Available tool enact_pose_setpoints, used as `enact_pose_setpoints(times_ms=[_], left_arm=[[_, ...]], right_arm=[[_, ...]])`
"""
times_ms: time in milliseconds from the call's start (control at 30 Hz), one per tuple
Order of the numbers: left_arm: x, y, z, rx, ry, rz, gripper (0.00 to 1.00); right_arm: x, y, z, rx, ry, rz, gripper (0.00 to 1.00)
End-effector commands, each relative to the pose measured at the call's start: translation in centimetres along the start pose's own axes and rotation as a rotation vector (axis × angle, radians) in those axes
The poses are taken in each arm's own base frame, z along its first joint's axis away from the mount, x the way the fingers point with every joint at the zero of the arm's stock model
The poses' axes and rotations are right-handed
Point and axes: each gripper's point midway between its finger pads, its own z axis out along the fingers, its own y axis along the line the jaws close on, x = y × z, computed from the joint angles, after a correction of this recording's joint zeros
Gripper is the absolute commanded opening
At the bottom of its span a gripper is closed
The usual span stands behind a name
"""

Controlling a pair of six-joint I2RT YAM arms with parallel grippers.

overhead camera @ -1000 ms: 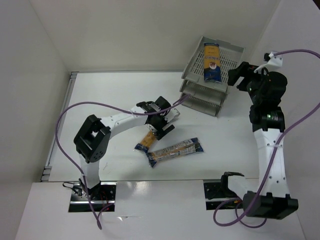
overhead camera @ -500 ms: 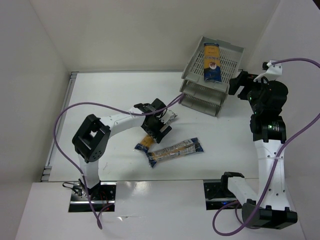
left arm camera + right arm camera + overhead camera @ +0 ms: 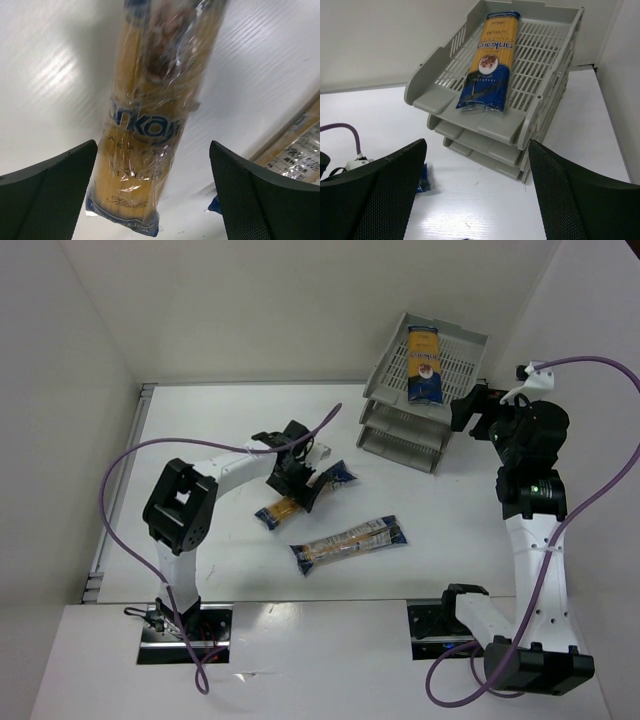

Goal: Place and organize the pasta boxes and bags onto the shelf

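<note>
**Spaghetti packets, three-tier shelf and both grippers at one moment**

Left: the left gripper (image 3: 298,480) hangs over the first spaghetti packet (image 3: 152,115), which lies slantwise on the white table (image 3: 200,430). Its fingers (image 3: 47,192) stand wide apart, one on either side of the packet, and touch neither edge.

Centre: the second spaghetti packet (image 3: 350,540) lies flat on the table, nearer the arm bases and apart from the first. One of its ends shows at the right edge of the left wrist view.

Right: the light grey shelf (image 3: 547,85) stands at the far right of the table. Its top tier holds the third spaghetti packet (image 3: 490,65), lengthwise on the slotted bottom with a dark blue end at the front lip. Of the two lower tiers the front lips and parts of the sides and slotted bottoms show. The right gripper (image 3: 468,410) hovers in front of the shelf, facing it, with its fingers (image 3: 380,192) spread and nothing between them.
</note>
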Motion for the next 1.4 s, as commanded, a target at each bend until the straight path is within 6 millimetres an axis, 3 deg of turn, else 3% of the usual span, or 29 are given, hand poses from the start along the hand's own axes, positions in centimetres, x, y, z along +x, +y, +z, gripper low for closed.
enact_pose_setpoints(times_ms=[0, 67, 233, 433, 467, 533, 567, 633, 700, 733, 800, 867, 1067, 1200, 1300, 1367], left_arm=[[-2.5, -0.8, -0.6, 0.041, -0.056, 0.067, 1.00], [-2.9, -0.9, -0.3, 0.016, -0.061, 0.115, 1.00], [-0.7, 1.6, 2.2, -0.093, 0.049, 0.119, 1.00], [2.9, 3.1, 1.0, -0.160, 0.134, 0.186, 1.00], [3.9, 3.1, 1.1, -0.157, 0.158, 0.200, 1.00], [4.1, 2.9, 1.3, -0.142, 0.155, 0.199, 0.97], [3.8, 2.5, 1.5, -0.116, 0.144, 0.212, 0.93], [3.5, 0.8, 2.2, -0.012, 0.120, 0.216, 0.60], [3.3, 0.1, 2.8, 0.031, 0.107, 0.206, 0.24], [3.0, -0.5, 2.9, 0.059, 0.092, 0.194, 0.00], [2.5, -1.5, 2.7, 0.113, 0.074, 0.193, 0.00], [1.6, -3.2, 1.2, 0.192, 0.021, 0.190, 0.00], [-3.9, -5.0, -7.2, 0.194, -0.189, 0.217, 0.00], [-7.2, -5.1, -13.6, 0.169, -0.349, 0.240, 0.00], [-9.1, -4.1, -17.4, 0.144, -0.461, 0.236, 0.00], [-10.3, -3.7, -18.8, 0.126, -0.534, 0.244, 0.00]], right_arm=[[-1.4, 0.3, 0.5, -0.020, -0.059, -0.016, 0.88], [-1.4, 0.5, 0.5, -0.029, -0.058, -0.017, 0.88], [-1.8, 0.7, 0.4, -0.041, -0.065, -0.031, 0.88], [-2.2, 0.7, 0.3, -0.041, -0.075, -0.059, 0.88], [-1.6, 0.5, 0.6, -0.039, -0.057, -0.055, 0.88], [-1.3, 0.6, 0.8, -0.048, -0.055, -0.045, 0.88], [-0.8, 0.7, 1.2, -0.057, -0.045, -0.043, 0.88], [-0.8, 0.7, 1.2, -0.057, -0.044, -0.034, 0.88], [-1.2, 0.9, 1.1, -0.068, -0.052, -0.036, 0.86], [-1.2, 0.9, 1.1, -0.068, -0.052, -0.047, 0.84], [-1.2, 0.9, 1.1, -0.067, -0.052, -0.056, 0.83], [-1.2, 1.0, 1.0, -0.076, -0.051, -0.057, 0.83], [0.7, 2.2, 0.7, -0.147, -0.010, -0.026, 0.71], [1.8, 4.6, 0.0, -0.287, 0.025, -0.005, 0.71], [2.5, 6.8, -1.1, -0.425, 0.055, 0.017, 0.71], [3.4, 8.0, -1.6, -0.499, 0.087, 0.050, 0.71]])
